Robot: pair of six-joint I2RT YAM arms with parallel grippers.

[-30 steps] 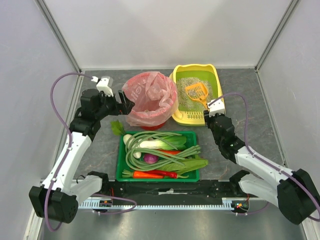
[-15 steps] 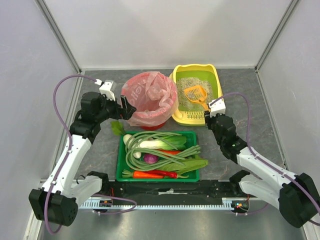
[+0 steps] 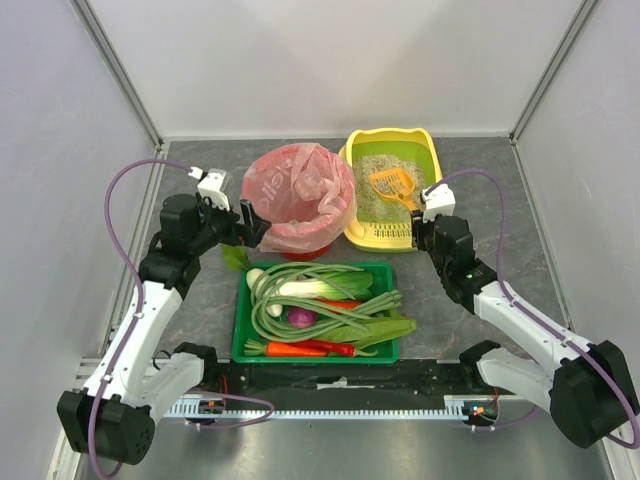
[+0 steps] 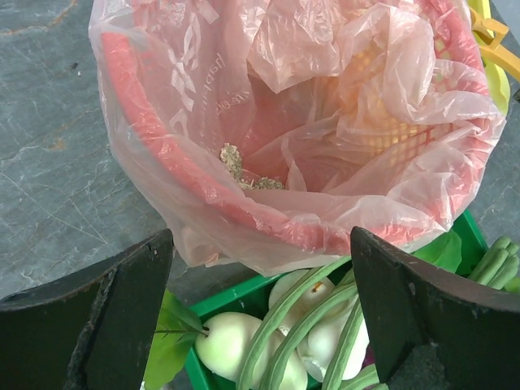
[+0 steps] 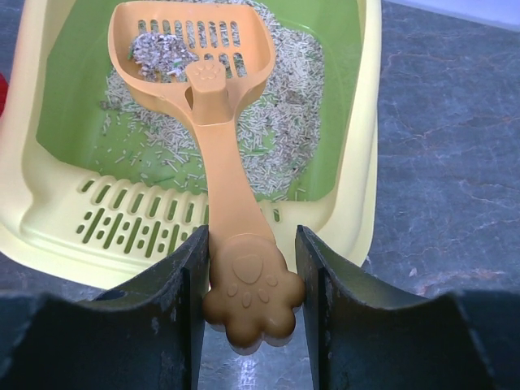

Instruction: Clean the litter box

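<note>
The yellow litter box (image 3: 432, 150) with green lining and grey-beige litter stands at the back right; it also shows in the right wrist view (image 5: 370, 122). An orange scoop (image 3: 392, 183) lies over it, with a clump of litter in its slotted head (image 5: 162, 49). My right gripper (image 3: 430, 212) is at the box's near rim, shut on the paw-shaped end of the scoop's handle (image 5: 252, 244). My left gripper (image 3: 250, 220) is open and empty beside the red bin's left near side (image 4: 260, 309).
The red bin with a pink bag (image 3: 298, 195) stands left of the litter box; bits of litter lie in the bag (image 4: 240, 166). A green tray (image 3: 240, 330) of vegetables sits in front of it. Walls close in the table on three sides.
My right gripper has turned a little with the scoop. My left arm has drawn slightly back and down, staying by the red bin.
</note>
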